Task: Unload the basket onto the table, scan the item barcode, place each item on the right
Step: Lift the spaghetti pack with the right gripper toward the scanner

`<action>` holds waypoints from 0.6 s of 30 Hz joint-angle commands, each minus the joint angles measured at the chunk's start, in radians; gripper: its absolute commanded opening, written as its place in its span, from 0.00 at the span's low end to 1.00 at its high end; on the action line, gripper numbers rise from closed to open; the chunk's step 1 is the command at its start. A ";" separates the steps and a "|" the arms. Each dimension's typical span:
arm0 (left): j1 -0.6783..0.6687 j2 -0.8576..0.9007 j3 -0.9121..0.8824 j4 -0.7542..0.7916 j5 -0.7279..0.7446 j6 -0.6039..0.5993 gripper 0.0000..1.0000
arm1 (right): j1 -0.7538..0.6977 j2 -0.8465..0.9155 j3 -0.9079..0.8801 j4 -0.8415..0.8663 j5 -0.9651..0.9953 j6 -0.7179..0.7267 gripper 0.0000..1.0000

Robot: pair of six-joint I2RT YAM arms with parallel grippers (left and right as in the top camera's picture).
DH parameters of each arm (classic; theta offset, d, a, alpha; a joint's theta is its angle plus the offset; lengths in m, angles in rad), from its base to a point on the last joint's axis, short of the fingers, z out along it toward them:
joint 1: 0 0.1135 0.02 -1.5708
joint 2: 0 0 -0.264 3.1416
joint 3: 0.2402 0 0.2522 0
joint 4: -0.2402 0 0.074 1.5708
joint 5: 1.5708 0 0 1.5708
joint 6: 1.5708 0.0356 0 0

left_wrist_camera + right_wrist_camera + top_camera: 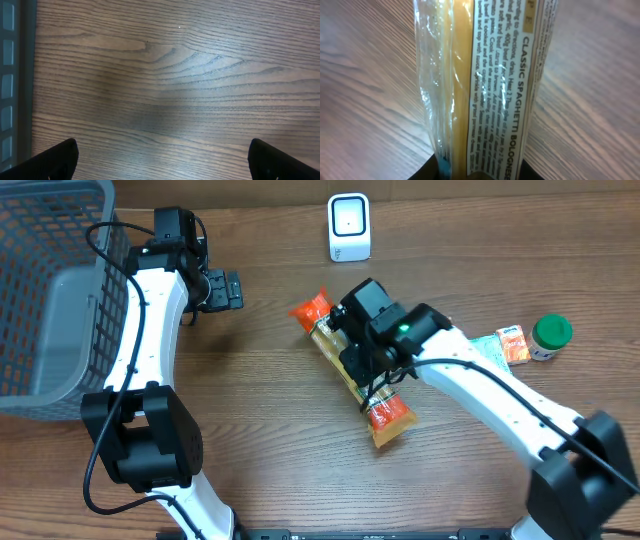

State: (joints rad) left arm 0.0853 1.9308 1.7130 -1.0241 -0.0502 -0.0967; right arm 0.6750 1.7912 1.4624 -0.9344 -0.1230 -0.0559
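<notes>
overhead and wrist views of a two-arm robot at a brown wooden table (270, 440). the right gripper (368, 375) is lifting the middle of a long clear plastic packet of spaghetti with orange ends (388, 418), which is held diagonally above the table. in the right wrist view, its two dark fingertips (431, 170) press against the packet's long sides, so the jaws stand narrow and clamped on the packet. one orange end sticks out ahead of the gripper, the other behind it.

a small white box-shaped scanner (349, 227) stands beyond the gripper, near the packet's front end, its face turned toward the arms. the left gripper (222, 290) hangs wide open and empty over bare wood, well off to the right gripper's side.

the step in hand looks like lifting the packet, already gripped. the printed white strip of cooking directions faces up; no barcode is visible. the grip sits near mid-length, which should limit sagging. a level lift, then turning the printed side squarely to the scanner's face, seems best, since crinkled film may glare.
</notes>
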 commanded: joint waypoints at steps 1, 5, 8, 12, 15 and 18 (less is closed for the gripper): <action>0.000 -0.006 -0.004 0.001 -0.009 0.011 1.00 | 0.004 -0.087 0.025 0.014 -0.009 -0.005 0.04; 0.000 -0.006 -0.004 0.001 -0.009 0.011 1.00 | 0.003 -0.104 0.069 0.010 -0.004 -0.005 0.04; 0.000 -0.006 -0.004 0.001 -0.009 0.011 1.00 | 0.003 -0.105 0.145 -0.029 0.035 0.003 0.03; 0.000 -0.006 -0.004 0.001 -0.009 0.011 1.00 | 0.002 -0.105 0.272 -0.121 0.108 0.002 0.03; 0.000 -0.006 -0.004 0.001 -0.009 0.011 1.00 | -0.008 -0.105 0.373 -0.198 0.146 -0.002 0.03; 0.000 -0.006 -0.004 0.001 -0.009 0.011 1.00 | -0.036 -0.095 0.480 -0.283 0.159 -0.038 0.03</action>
State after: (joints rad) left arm 0.0853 1.9308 1.7130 -1.0241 -0.0502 -0.0967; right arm 0.6678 1.7519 1.8172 -1.1881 -0.0067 -0.0601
